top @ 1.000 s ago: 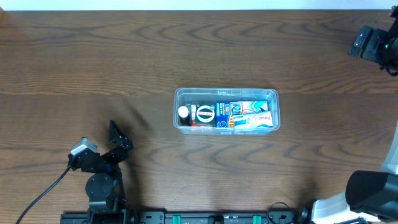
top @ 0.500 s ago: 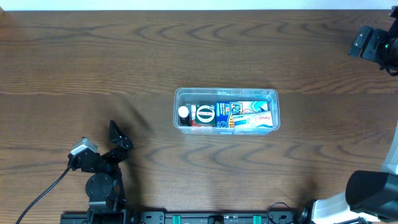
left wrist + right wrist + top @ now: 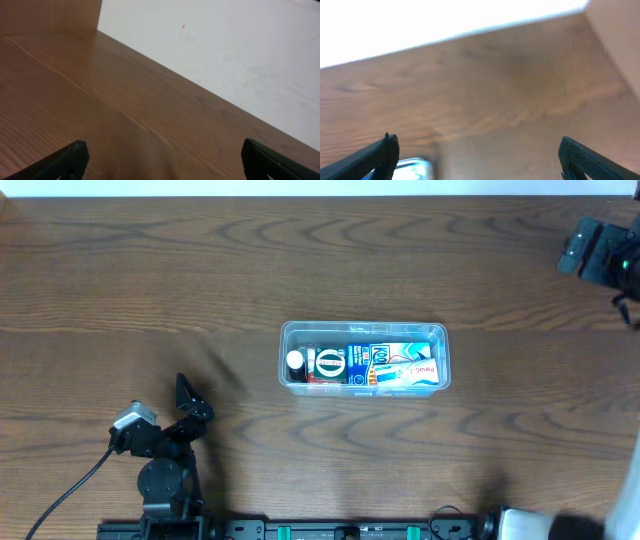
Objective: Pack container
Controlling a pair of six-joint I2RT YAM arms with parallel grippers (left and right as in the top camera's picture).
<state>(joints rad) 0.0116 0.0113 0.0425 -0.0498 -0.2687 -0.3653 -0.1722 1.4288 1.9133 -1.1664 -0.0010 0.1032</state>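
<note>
The container (image 3: pixel 363 330), full of packets (image 3: pixel 385 367), lies between left jaws and right jaws, both spread apart; tabletop (image 3: pixel 200 280) stretches around it.

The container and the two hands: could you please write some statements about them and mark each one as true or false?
1. The container holds several packets. True.
2. The container stands at the left edge of the table. False: it stands near the middle.
3. The left hand and the right hand are both open and empty. True.
4. The left hand touches the container. False: it is well apart from it.
</note>
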